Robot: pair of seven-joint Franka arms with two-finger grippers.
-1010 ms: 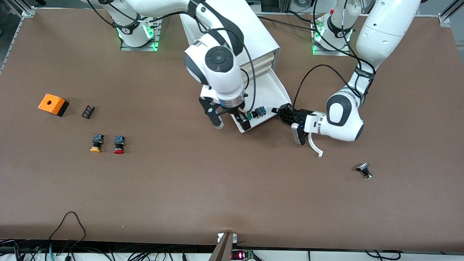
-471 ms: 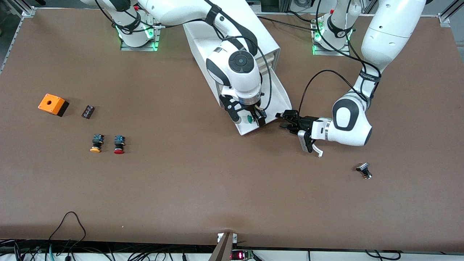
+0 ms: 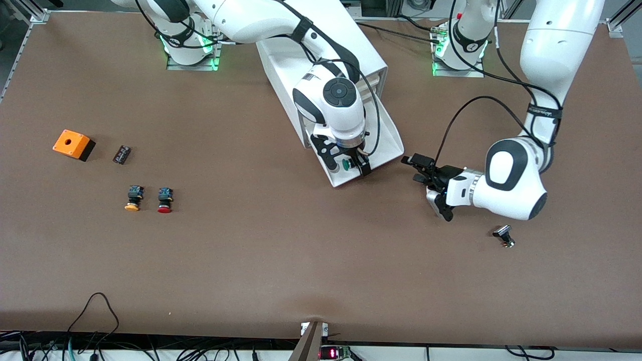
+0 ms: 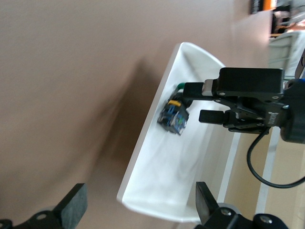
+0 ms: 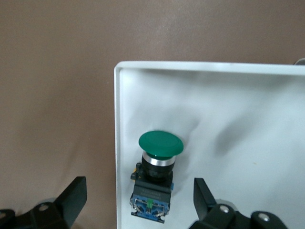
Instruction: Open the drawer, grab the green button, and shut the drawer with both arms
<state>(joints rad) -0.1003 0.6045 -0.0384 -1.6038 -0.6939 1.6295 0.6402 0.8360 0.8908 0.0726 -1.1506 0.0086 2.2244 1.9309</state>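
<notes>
The drawer (image 3: pixel 393 143) is pulled out of the white cabinet (image 3: pixel 368 57) toward the front camera. The green-capped button (image 3: pixel 345 163) lies in it close to the front corner on the right arm's side. My right gripper (image 3: pixel 346 166) hangs open right over the button. In the right wrist view the button (image 5: pixel 159 145) sits between the spread fingers (image 5: pixel 71 198), one of them outside the drawer's wall (image 5: pixel 117 143). My left gripper (image 3: pixel 418 169) is open and empty beside the drawer, toward the left arm's end. The left wrist view shows the drawer (image 4: pixel 162 176), the button (image 4: pixel 174 117) and the right gripper (image 4: pixel 193 102).
Toward the right arm's end lie an orange box (image 3: pixel 73 144), a small black part (image 3: pixel 122 154), a yellow-capped button (image 3: pixel 132 198) and a red-capped button (image 3: pixel 164 200). A small black and silver part (image 3: pixel 504 235) lies near the left arm's wrist.
The left gripper has opened and drawn back from the drawer's front corner toward its own end. The right gripper has moved over the drawer and come down around the green button.
</notes>
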